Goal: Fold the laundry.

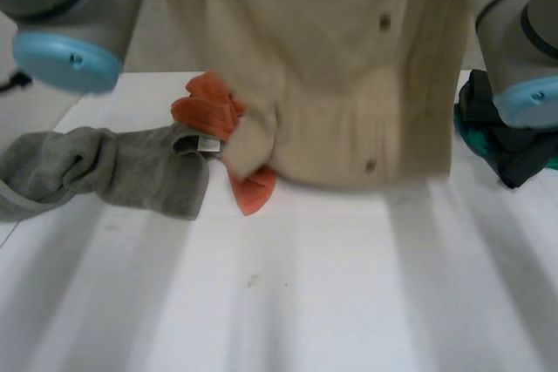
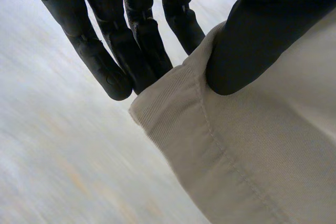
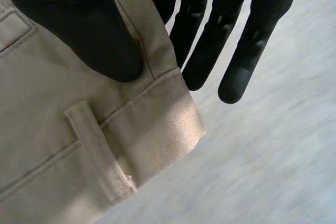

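Table point(image 1: 331, 302): white, near half bare.

Beige garment point(image 1: 331, 67): task item, biggest thing. Held up over table's far middle and swinging, lower left corner flipped over; lower edge overlaps the orange cloth. Can't tell if the hem touches the surface.

Grey garment point(image 1: 131, 172): bunched at left edge.

Dark garment point(image 1: 506, 141): heaped at right edge.

Orange cloth point(image 1: 209, 109): betw. grey garment & beige hem.

L hand point(image 2: 252, 35): thumb clamps a beige corner against straight fingers.

R hand point(image 3: 79, 30): same pinch on the waistband, by a belt loop point(image 3: 100, 150).

Risks, my judgement:
- Both pinches sit right at the cloth's edge. Heavy fabric plus a quick swing could slip one corner, and the garment would drop lopsided.
- Lowering here could catch the hem on the orange cloth or grey garment and bunch the fold. Prob. needs to come toward the near edge first.
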Tool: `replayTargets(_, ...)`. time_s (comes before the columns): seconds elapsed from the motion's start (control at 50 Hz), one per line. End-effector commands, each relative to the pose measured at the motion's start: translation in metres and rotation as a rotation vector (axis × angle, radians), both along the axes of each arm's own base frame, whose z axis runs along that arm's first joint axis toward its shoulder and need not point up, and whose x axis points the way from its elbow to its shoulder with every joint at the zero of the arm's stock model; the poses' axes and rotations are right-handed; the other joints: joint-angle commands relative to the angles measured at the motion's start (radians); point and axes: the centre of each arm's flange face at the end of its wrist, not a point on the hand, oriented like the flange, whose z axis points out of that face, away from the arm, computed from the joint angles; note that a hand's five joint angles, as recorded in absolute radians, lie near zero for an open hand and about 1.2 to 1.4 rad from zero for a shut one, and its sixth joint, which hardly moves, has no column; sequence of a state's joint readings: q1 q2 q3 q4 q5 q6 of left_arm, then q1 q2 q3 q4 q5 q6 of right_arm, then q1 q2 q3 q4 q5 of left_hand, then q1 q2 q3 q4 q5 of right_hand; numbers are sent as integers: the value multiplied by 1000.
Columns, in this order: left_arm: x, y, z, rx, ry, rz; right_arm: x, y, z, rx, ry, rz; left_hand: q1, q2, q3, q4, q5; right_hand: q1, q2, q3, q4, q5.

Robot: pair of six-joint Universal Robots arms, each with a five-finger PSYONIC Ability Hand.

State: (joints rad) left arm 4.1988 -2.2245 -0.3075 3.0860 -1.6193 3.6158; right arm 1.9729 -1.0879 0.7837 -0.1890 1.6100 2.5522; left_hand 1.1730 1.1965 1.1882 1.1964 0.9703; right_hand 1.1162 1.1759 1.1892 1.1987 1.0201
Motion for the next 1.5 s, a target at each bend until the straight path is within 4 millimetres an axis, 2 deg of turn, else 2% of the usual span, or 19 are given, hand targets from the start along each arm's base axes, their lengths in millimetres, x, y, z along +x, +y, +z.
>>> replayTargets(0.02, 9, 24, 59, -298, 158, -20, -1, 7, 49, -292, -123, 17, 223, 200, 208, 200, 251, 280, 220, 207, 198, 202)
replayTargets(0.1, 6, 24, 36, -215, 82, -50, 1, 6, 40, -244, -96, 50, 223, 200, 208, 200, 251, 280, 220, 207, 198, 202)
replayTargets(0.18, 8, 17, -10, -63, 10, -31, 1, -2, 14, -137, -73, 78, 223, 200, 208, 200, 251, 280, 220, 207, 198, 202)
replayTargets(0.24, 7, 15, -40, 21, -28, -22, 0, -11, -22, -25, -35, 84, 223, 200, 208, 200, 251, 280, 220, 207, 198, 202)
replayTargets(0.32, 4, 11, -98, 173, -103, -13, -3, -18, -83, 146, 32, 87, 223, 200, 208, 200, 251, 280, 220, 207, 198, 202)
replayTargets(0.34, 1, 12, -126, 244, -141, -15, -4, -19, -110, 217, 60, 94, 223, 200, 208, 200, 251, 280, 220, 207, 198, 202)
replayTargets(0.4, -2, 15, -167, 343, -200, -24, -6, -15, -151, 321, 112, 111, 223, 200, 208, 200, 251, 280, 220, 207, 198, 202)
replayTargets(0.42, -5, 20, -190, 399, -235, -34, -8, -12, -176, 383, 152, 118, 223, 200, 208, 200, 251, 280, 220, 207, 198, 202)
replayTargets(0.5, -7, 37, -237, 528, -318, -56, -17, 0, -214, 485, 242, 110, 223, 200, 208, 200, 251, 280, 220, 207, 198, 202)
replayTargets(0.58, -4, 60, -259, 631, -394, -77, -26, 22, -226, 582, 324, 109, 223, 200, 208, 200, 251, 280, 220, 207, 198, 202)
replayTargets(0.78, 29, 129, -248, 851, -586, -120, -59, 96, -197, 847, 601, 179, 223, 200, 208, 200, 251, 280, 220, 207, 198, 202)
replayTargets(0.9, 52, 200, -229, 1026, -771, -202, -93, 144, -172, 1016, 889, 247, 223, 200, 208, 200, 251, 280, 220, 207, 198, 202)
replayTargets(0.92, 55, 221, -223, 1058, -819, -240, -98, 154, -167, 1056, 933, 285, 223, 200, 208, 200, 251, 280, 220, 207, 198, 202)
replayTargets(0.98, 59, 249, -215, 1088, -883, -304, -104, 160, -161, 1088, 939, 322, 223, 200, 208, 200, 251, 280, 220, 207, 198, 202)
replayTargets(1.04, 58, 257, -210, 1092, -894, -339, -105, 157, -161, 1099, 902, 326, 223, 200, 208, 200, 251, 280, 220, 207, 198, 202)
replayTargets(1.14, 43, 242, -207, 1066, -863, -358, -103, 147, -180, 1150, 859, 339, 122, 98, 107, 98, 150, 280, 220, 207, 198, 202)
replayTargets(1.22, 26, 213, -206, 1009, -802, -322, -101, 141, -192, 1167, 821, 329, -998, -1022, -1014, -1022, -970, 280, 220, 207, 198, 202)
replayTargets(1.36, -1, 144, -203, 836, -633, -248, -96, 137, -199, 1129, 790, 313, -998, -1022, -1014, -1022, -970, 280, 220, 207, 198, 202)
replayTargets(1.5, -35, 64, -230, 653, -572, -193, -88, 138, -203, 1081, 776, 316, -828, -851, -843, -851, -799, 280, 220, 207, 198, 202)
